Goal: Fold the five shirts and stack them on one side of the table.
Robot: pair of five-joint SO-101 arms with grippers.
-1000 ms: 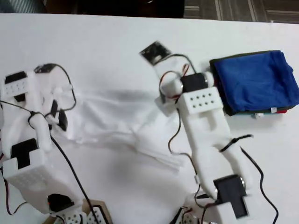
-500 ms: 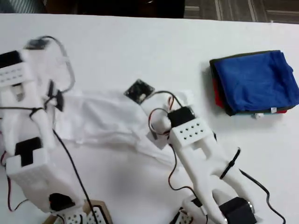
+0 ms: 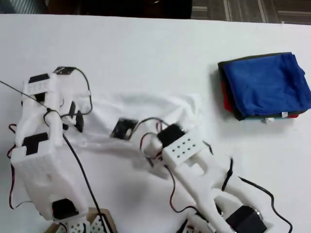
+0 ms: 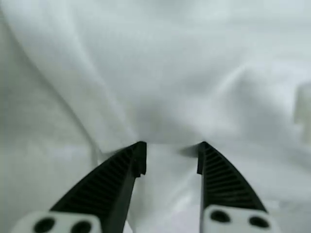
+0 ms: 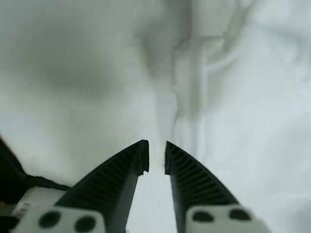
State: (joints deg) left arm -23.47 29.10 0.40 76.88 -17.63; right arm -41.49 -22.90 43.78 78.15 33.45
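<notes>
Right arm low over the near part of the white shirt [image 3: 146, 109]. Right end effector [image 5: 156, 158] points down at a raised crease of the cloth, jaws a narrow slit apart, nothing gripped that I can make out.

Left arm at the shirt's left end. Left end effector [image 4: 170, 158] is open wider, tips down on the fabric with a soft fold lying between them, not clamped.

The shirt lies unfolded and rumpled across the middle of the worktop [image 3: 146, 48], stretched between the two arms, creases running along its length.

Farther off, toward the right edge: stack of folded shirts [image 3: 265, 85], well apart from the white one. Blue shirt [image 3: 272, 77] on top; red, dark and green edges show beneath it.
</notes>
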